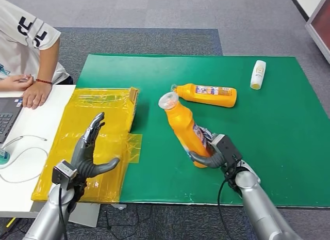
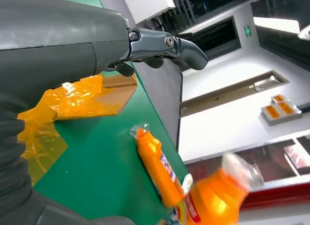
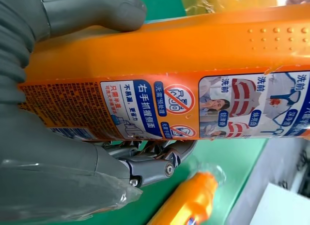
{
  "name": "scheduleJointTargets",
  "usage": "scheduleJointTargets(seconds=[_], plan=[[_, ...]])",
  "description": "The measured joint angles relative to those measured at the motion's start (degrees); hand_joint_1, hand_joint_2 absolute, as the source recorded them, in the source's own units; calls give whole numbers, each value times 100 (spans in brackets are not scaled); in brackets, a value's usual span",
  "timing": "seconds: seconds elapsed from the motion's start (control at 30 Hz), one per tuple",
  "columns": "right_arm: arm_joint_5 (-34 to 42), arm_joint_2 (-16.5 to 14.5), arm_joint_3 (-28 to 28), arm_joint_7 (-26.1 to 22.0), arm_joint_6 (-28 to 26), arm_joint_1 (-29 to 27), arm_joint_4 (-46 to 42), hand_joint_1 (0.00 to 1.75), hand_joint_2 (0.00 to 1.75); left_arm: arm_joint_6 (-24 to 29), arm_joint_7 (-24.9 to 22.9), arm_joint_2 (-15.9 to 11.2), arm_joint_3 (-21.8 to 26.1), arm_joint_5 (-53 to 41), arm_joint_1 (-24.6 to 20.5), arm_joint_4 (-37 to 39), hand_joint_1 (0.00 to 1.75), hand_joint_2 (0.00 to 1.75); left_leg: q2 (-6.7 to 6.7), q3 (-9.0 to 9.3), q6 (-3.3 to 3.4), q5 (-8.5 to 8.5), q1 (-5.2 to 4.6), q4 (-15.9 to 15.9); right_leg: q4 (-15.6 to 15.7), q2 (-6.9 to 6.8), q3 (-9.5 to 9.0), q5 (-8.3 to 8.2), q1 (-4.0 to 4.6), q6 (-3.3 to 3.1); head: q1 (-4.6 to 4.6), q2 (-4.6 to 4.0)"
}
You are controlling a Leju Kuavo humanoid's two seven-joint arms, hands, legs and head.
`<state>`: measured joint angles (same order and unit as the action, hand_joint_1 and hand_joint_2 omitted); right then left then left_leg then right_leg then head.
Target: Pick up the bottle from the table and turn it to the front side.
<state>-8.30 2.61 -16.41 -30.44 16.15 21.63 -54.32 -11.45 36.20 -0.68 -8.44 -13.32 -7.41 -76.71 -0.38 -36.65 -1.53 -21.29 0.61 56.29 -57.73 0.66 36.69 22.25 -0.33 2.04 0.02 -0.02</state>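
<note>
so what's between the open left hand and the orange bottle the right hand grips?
Head view: yellow plastic sheet under the left hand, then bare green mat up to the held orange bottle.

An office or lab room: grey carpet (image 1: 155, 13) lies beyond the desk (image 1: 43, 111), where a seated person (image 1: 27, 49) works at a laptop (image 1: 7, 116) (cable (image 1: 23, 147) trailing beside it), white walls behind.
</note>
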Motion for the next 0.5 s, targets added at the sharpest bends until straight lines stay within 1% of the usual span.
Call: scheduleJointTargets(seconds=[0.07, 0.13, 0.23, 0.3, 0.37, 0.5], plan=[[-3, -35, 134, -4, 79, -111, -164, 175, 175, -319, 0, -8, 96, 215, 11, 35, 0, 175, 0, 0, -1, 0, 0, 0, 0, 0, 1, 0, 0, 0, 0, 0], [-51, -76, 186, -23, 166, -174, -300, 175, 175, -854, 0, -63, 153, 466, -2, 139, 0, 175, 0, 0, -1, 0, 0, 0, -1, 1, 2, 1, 0, -2, 0, 0], [-200, -162, 177, -64, 227, -192, -452, 175, 175, -1733, 0, -248, 135, 816, -71, 413, 0, 175, 1, 0, -4, 2, 1, -1, -2, 1, 5, 2, 1, -3, 0, 0], [-376, -228, 106, -77, 154, -179, -541, 175, 175, -2209, 0, -376, 106, 1072, -151, 601, 0, 175, 1, 0, -5, 3, 1, -1, -2, 2, 6, 2, 2, -3, 0, 0], [-615, -301, -25, -51, -51, -161, -629, 175, 175, -2468, 0, -470, 93, 1253, -289, 838, 0, 175, 1, 0, -5, 5, 2, -1, -3, 1, 7, 2, 2, -3, 0, 0], [-1020, -454, -338, 18, -502, -146, -770, 175, 175, -2557, 0, -537, 60, 1274, -597, 1284, 0, 175, 1, -2, -4, 7, 2, -1, -4, 0, 6, 1, 3, -3, -1, 0]])
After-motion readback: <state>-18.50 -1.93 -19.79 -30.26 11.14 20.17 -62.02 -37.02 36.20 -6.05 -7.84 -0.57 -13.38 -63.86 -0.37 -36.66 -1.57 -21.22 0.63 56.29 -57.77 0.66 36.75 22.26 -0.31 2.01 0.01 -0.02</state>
